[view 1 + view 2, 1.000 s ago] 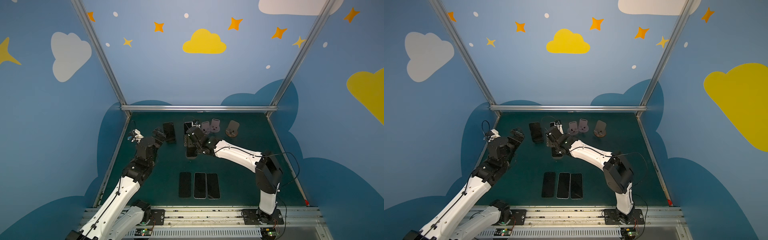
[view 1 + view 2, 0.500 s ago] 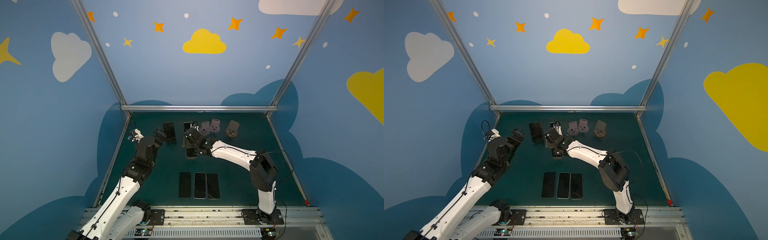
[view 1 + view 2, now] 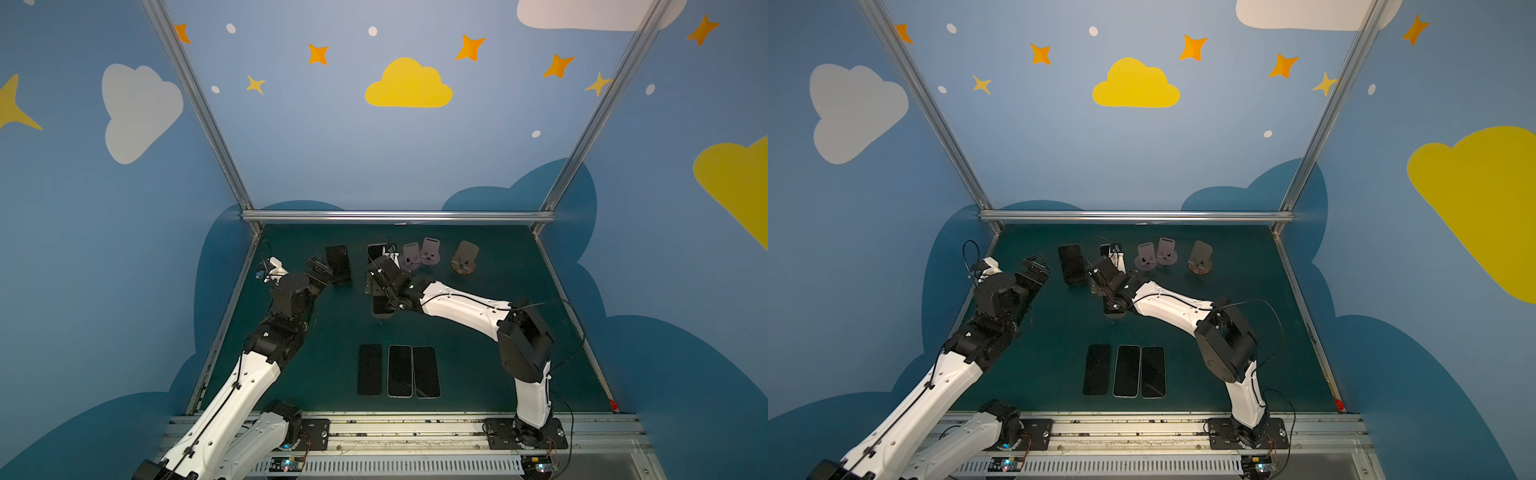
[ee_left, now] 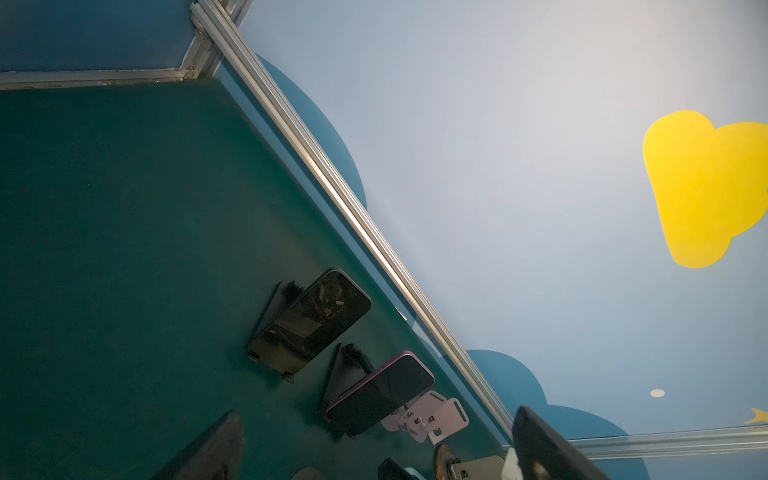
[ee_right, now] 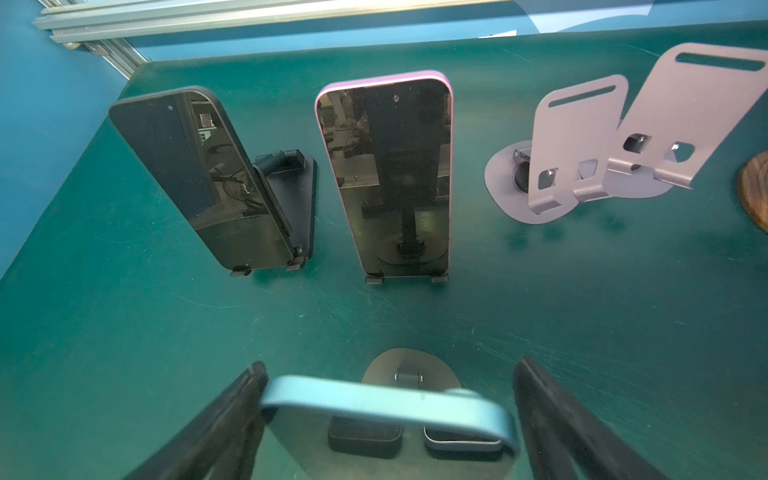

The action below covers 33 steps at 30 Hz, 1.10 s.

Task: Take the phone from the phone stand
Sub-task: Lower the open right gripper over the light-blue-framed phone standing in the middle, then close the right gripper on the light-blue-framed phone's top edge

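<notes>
The right claw (image 5: 390, 365) is low over the green worktop (image 5: 124, 332), near the back. Its two fingers (image 5: 232, 419) are wide apart, one on each side of the blue phone (image 5: 386, 405). They sit right at the phone's edges, but I cannot tell if they squeeze it. The blue phone leans on a dark stand (image 5: 409, 361) with a round foot, in the middle of the worktop. Just behind it, close to the back wall, two more phones stand up in black stands. One is a black phone (image 5: 203, 178) and beside it is a pink phone (image 5: 386, 174). Next to the pink phone are two pale purple stands (image 5: 577, 141) with nothing in them. A brown wooden stand (image 3: 464, 257) is a bit further along that row. The left claw (image 4: 379, 412) is up in the air on the left side, near the black phone. Its fingers are far apart and hold nothing. At the front of the worktop, three flat phones (image 3: 399, 371) lie side by side with their dark screens up.
</notes>
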Tool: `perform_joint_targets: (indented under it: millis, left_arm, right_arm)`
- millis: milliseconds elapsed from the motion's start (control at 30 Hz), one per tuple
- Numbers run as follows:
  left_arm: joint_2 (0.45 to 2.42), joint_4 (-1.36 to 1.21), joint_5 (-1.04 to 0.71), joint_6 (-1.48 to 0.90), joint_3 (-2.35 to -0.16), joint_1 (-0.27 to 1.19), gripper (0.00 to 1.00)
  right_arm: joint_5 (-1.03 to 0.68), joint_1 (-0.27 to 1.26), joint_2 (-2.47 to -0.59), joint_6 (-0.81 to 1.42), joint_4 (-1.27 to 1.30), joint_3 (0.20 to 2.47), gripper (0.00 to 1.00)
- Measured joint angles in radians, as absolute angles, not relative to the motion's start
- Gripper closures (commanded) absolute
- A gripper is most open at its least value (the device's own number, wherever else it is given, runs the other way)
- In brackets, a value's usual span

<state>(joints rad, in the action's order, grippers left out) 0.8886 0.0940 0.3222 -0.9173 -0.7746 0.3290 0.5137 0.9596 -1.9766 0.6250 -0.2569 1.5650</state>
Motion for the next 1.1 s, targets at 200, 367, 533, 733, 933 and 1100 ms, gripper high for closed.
perform_joint_targets:
  millis: [200, 367, 533, 733, 933, 1100]
  left_arm:
    - [0.891, 0.094, 0.315, -0.918, -0.775, 0.326, 0.00]
    - [0.896, 0.094, 0.307, -0.918, -0.775, 0.323, 0.00]
    - [0.896, 0.094, 0.300, -0.918, -0.775, 0.323, 0.00]
    - [0.896, 0.093, 0.300, -0.918, -0.775, 0.321, 0.00]
    - [0.896, 0.093, 0.299, -0.918, -0.775, 0.321, 0.00]
    - [0.896, 0.088, 0.296, -0.918, -0.775, 0.319, 0.00]
  right_arm:
    - [0.515, 0.965, -1.977, 0.629, -0.244, 1.535, 0.09]
    - [0.514, 0.973, -1.977, 0.632, -0.238, 1.530, 0.11]
    - [0.514, 0.978, -1.986, 0.632, -0.235, 1.531, 0.13]
    - [0.516, 0.978, -2.015, 0.631, -0.236, 1.533, 0.15]
    - [0.524, 0.977, -2.019, 0.622, -0.233, 1.533, 0.25]
    - [0.533, 0.984, -2.019, 0.601, -0.230, 1.533, 0.28]
